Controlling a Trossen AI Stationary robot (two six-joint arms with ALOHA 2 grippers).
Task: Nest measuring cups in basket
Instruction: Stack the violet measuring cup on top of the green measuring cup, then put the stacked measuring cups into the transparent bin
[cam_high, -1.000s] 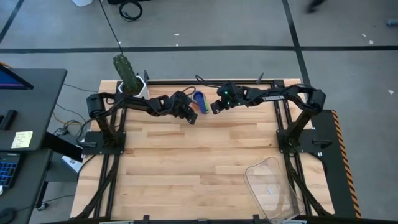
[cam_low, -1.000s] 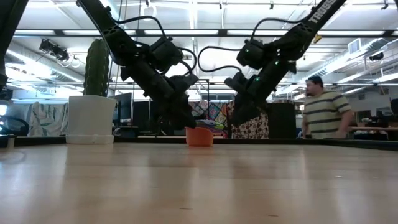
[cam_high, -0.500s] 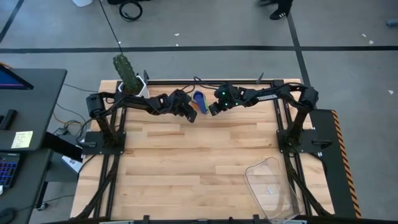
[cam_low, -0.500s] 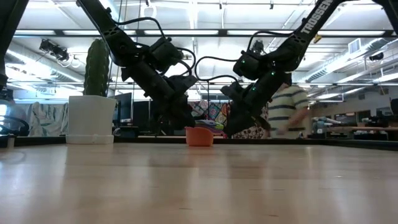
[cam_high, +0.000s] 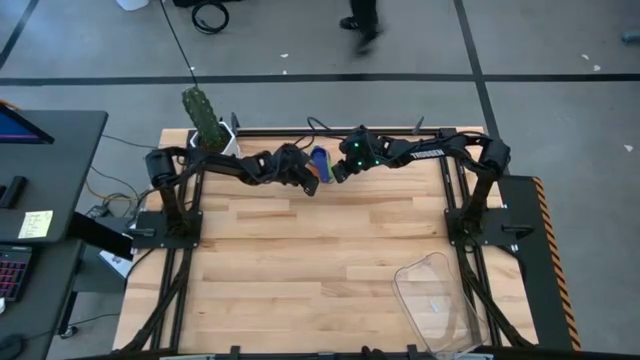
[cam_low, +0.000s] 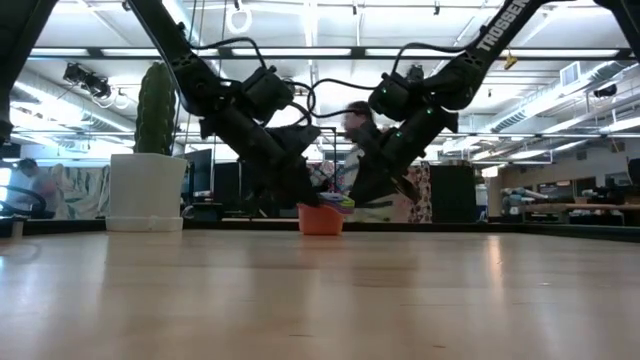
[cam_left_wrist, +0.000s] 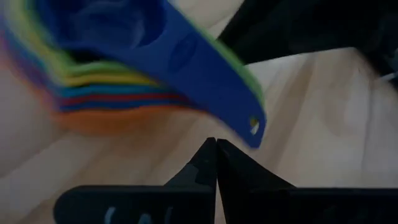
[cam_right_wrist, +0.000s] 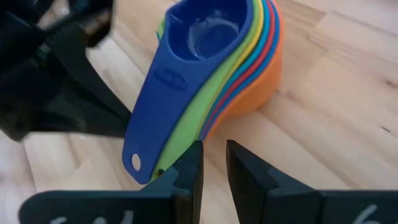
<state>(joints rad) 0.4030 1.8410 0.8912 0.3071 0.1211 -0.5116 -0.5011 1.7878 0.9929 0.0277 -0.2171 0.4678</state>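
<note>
From above, both arms are meeting at the table's far edge over the nested cups, the left gripper on one side, the right gripper on the other, with the basket lying well apart at the near right corner. At table level the stack is resting on the wood between the two grippers, though contact is hard to judge there. The left wrist view is showing its fingers clenched on nothing just short of the blue handle, while the right wrist view is showing jaws slightly parted, grasping nothing, beside the fanned handles; a sound pickup probably means pinching all handles together so the stack lifts as one.
</note>
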